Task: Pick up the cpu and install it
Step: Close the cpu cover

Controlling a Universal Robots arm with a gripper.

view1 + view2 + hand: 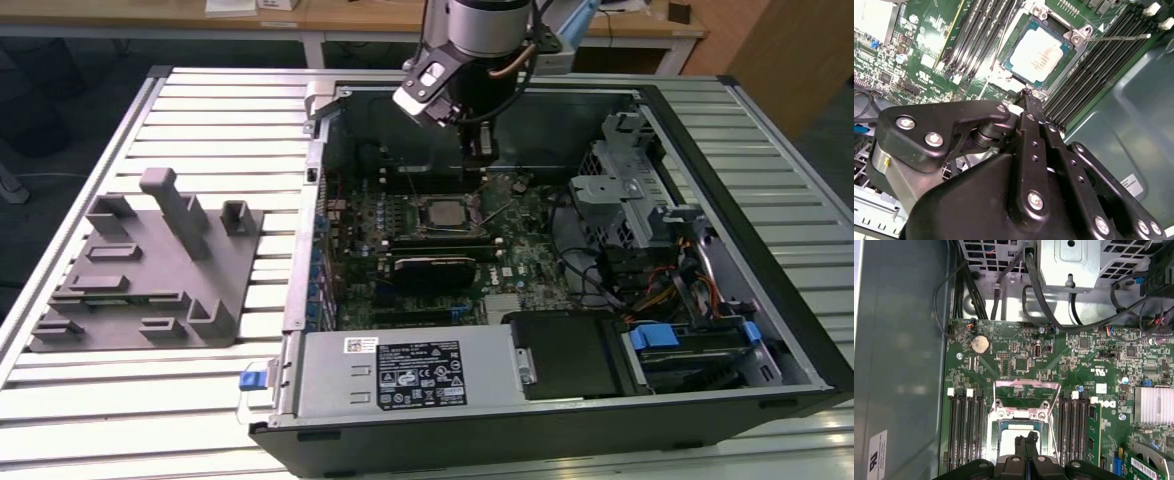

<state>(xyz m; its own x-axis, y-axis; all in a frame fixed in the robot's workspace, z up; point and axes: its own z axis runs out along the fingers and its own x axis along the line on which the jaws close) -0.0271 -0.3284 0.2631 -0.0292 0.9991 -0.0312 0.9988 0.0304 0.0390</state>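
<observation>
We see a slatted table (80,420) with an open computer case (747,200) on it. A grey fixture block (147,270) stands beside the case on the exterior view's left, well apart from the work.

The motherboard (527,255) lies flat on the case floor. Memory slots (966,425) run along both sides of the socket. The socket's load plate (1026,392) is swung open, and its lever (1119,36) sticks out free.

The cpu (445,212) sits flat in the socket, silver top up. We'd call it already seated, with the plate not closed over it. It's square, so it has no long axis to speak of, and its edges run parallel to the slots.

The gripper (478,150) hangs inside the case, between the cpu and the far wall in the exterior view. Its fingers are pressed together with nothing between them, just a thin seam in the first wrist view (1027,441).

Key relation: in the second wrist view the tips (1026,97) sit just off one socket edge, with the cpu (1040,54) just beyond them. By our read it's near but not touching.

Room: open straight above the socket. The slots hem it in on two sides, the raised plate on a third, and the case wall (899,365) stands further out.
</observation>
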